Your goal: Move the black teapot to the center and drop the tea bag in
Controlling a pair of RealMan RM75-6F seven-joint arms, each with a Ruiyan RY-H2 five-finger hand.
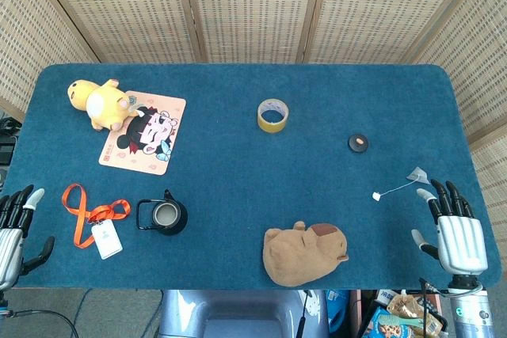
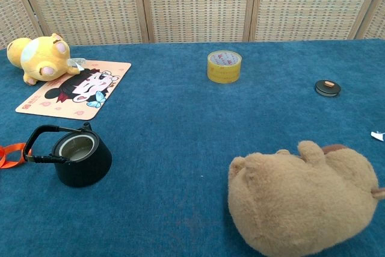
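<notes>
On the blue bench (image 1: 238, 164) lie one black teapot (image 1: 166, 216), lid off, one tea bag (image 1: 417, 173) with string and tag, one small black lid (image 1: 359, 142), one tape roll (image 1: 272, 115), two plush toys, one cartoon mat (image 1: 144, 132) and one orange lanyard (image 1: 91, 215). The left robot hand (image 1: 14, 231) is spread wide, holding nothing; the teapot stands well to its right. The right robot hand (image 1: 453, 227) is open less wide and is empty, with the tea bag just beyond its fingertips (image 1: 428, 194).
</notes>
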